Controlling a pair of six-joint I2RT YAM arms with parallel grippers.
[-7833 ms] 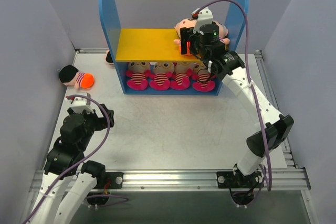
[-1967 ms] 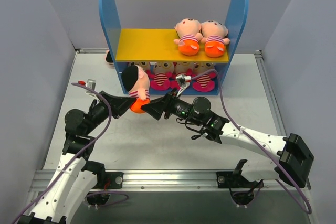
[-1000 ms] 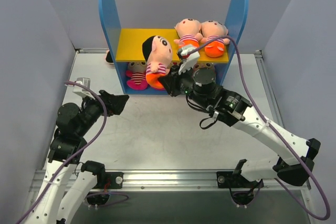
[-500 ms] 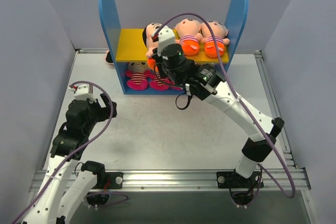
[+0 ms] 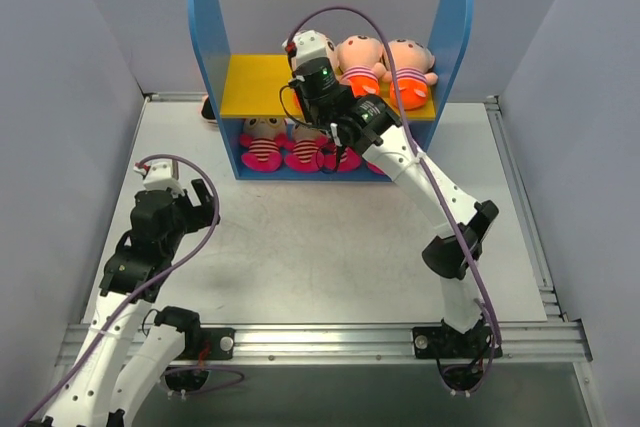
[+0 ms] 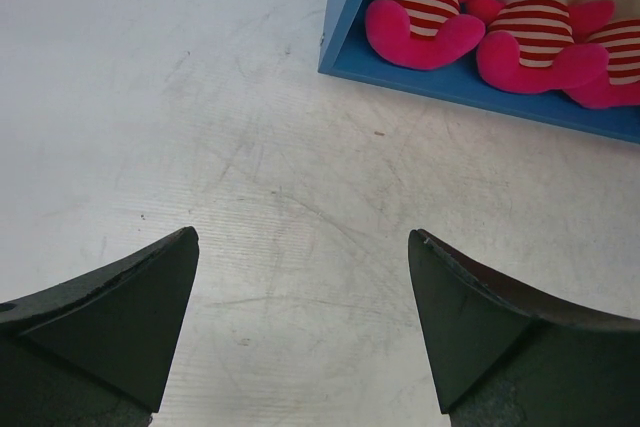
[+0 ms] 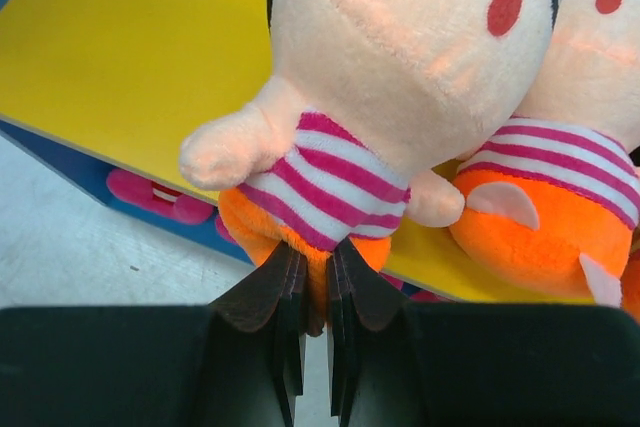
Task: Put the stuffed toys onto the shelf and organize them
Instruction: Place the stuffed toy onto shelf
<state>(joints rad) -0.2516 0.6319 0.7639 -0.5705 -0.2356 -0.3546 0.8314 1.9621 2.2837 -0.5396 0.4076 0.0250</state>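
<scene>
A: Shelf first. Where?
B: shelf stands at the back of the table, centred. It has a yellow upper board with a blue base under it.

A: Right arm?
B: It's stretched up and over the board. The right gripper is almost pressed together, pinching the orange bottom of the held toy.

A: Left?
B: The left gripper is spread wide with nothing between its fingers. It hangs over bare table near the shelf's front left corner.

A: Held toy: spot, axis?
B: It's at the board's front edge, bottom overhanging it. The long axis runs front to back, head toward the back wall and bottom toward the arms. Face and stripes are toward the wrist camera. It touches the neighbour toy on its right, and a third toy lies beyond that. Can't tell if it rests on the board.

A: Lower level?
B: Pink striped toys sit in a row on the base, partly hidden by the arm.

A: Change?
B: Two seconds ago both grippers met at this toy, out in front of the shelf. A second ago the right one alone carried it before the lower row. Now it's up at the board, and the left gripper has backed off.
</scene>
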